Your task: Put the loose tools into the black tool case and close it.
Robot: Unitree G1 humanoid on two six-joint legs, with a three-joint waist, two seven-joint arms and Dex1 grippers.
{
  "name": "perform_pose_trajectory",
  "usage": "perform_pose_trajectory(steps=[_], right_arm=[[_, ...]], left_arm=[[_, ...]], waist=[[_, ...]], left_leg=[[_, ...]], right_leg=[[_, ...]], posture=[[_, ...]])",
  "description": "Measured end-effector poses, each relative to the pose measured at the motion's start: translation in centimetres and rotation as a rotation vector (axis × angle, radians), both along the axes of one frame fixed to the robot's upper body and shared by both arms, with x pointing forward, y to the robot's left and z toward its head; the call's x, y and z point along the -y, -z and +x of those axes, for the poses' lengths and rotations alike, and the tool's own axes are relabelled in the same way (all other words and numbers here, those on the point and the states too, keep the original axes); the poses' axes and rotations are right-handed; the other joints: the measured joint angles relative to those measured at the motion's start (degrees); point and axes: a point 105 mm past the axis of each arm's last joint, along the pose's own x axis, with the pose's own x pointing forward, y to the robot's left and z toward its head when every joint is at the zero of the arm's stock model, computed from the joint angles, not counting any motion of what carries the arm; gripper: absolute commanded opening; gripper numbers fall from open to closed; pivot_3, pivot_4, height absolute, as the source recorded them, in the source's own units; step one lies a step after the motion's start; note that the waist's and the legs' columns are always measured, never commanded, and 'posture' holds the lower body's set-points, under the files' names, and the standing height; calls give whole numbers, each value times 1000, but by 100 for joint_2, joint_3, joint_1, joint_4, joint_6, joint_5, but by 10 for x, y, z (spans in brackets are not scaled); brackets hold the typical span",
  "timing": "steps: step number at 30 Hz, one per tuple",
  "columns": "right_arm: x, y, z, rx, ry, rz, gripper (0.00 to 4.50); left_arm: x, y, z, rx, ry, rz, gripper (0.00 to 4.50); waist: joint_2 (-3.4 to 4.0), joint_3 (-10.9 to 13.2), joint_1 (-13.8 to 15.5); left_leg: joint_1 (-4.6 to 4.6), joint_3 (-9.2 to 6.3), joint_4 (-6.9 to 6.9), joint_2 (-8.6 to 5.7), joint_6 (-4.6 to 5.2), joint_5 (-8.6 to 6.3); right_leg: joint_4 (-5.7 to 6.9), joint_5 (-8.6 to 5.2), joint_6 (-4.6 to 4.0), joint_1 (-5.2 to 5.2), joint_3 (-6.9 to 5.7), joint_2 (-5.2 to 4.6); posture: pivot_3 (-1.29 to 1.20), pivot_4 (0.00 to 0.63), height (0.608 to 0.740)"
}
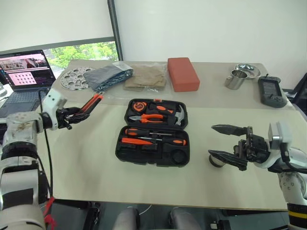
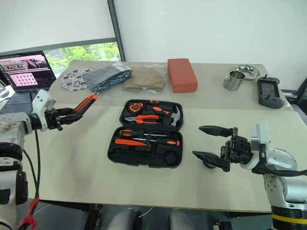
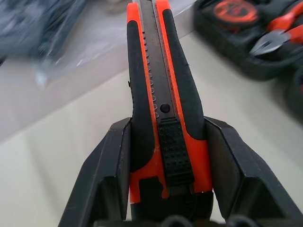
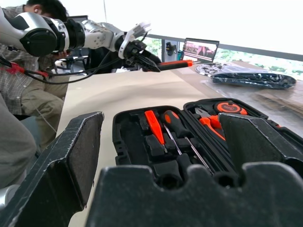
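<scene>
My left gripper (image 1: 79,114) is shut on the orange-and-black utility knife (image 3: 161,94), holding it by its rear end above the table, left of the case. The knife (image 1: 91,103) points toward the table's far side; the black tool case (image 1: 120,153) lies open at mid-table. Two screwdrivers (image 1: 153,136) lie in its near half; pliers, a hammer and a tape measure sit in the far half. My right gripper (image 1: 212,140) stands open to the right of the case, pointing at it with nothing between its fingers. A small grey tape roll (image 1: 217,162) rests on the table just beneath its lower finger.
At the table's far side lie a red-orange block (image 1: 183,73), a tan bag (image 1: 145,78), a dark bag (image 1: 112,75), a perforated metal disc (image 1: 76,78), steel cups (image 1: 235,79) and a black device (image 1: 272,92). A laptop (image 1: 26,72) sits at far left. A seated person (image 4: 28,94) is behind my left arm.
</scene>
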Motion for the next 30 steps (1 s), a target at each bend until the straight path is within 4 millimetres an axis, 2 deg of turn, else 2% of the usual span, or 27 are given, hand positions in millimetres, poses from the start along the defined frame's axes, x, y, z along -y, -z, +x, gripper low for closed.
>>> perform_pose_trajectory(steps=[11, 15, 19, 27, 30], right_arm=[[3, 1, -1, -20, 64, 1, 4500], [2, -1, -2, -15, 76, -7, 4500], [2, -5, 1, -15, 116, -14, 4500], [1, -7, 2, -46, 148, -28, 4500], [1, -10, -1, -43, 151, -17, 4500]], left_arm=[[51, -24, 6, 55, 221, 37, 1765], [71, -26, 4, 58, 316, 54, 1765], [100, -23, -6, 44, 464, 55, 1765], [137, -16, -23, 9, 680, 94, 1765], [145, -9, -33, -14, 749, 117, 1765]], waist=[[0, 0, 2], [0, 0, 9], [1, 0, 14], [2, 0, 1], [1, -1, 23]], left_leg=[[0, -3, 3, -2, 0, 0], [-4, 0, 4, -5, 1, 1], [-4, -2, 5, -5, 1, 1], [-3, -1, 5, -5, 1, 1], [11, 111, 4, 47, 2, 0]], right_leg=[[1, 0, 1, 0, 9, 4], [0, 0, 1, 0, 10, 4], [-1, 0, 0, 0, 14, 4], [-1, 0, 1, 0, 21, 8], [10, 2, -3, -45, 82, 21]], posture=[[0, 150, 740], [0, 150, 740], [0, 150, 740], [0, 150, 740], [0, 150, 740]])
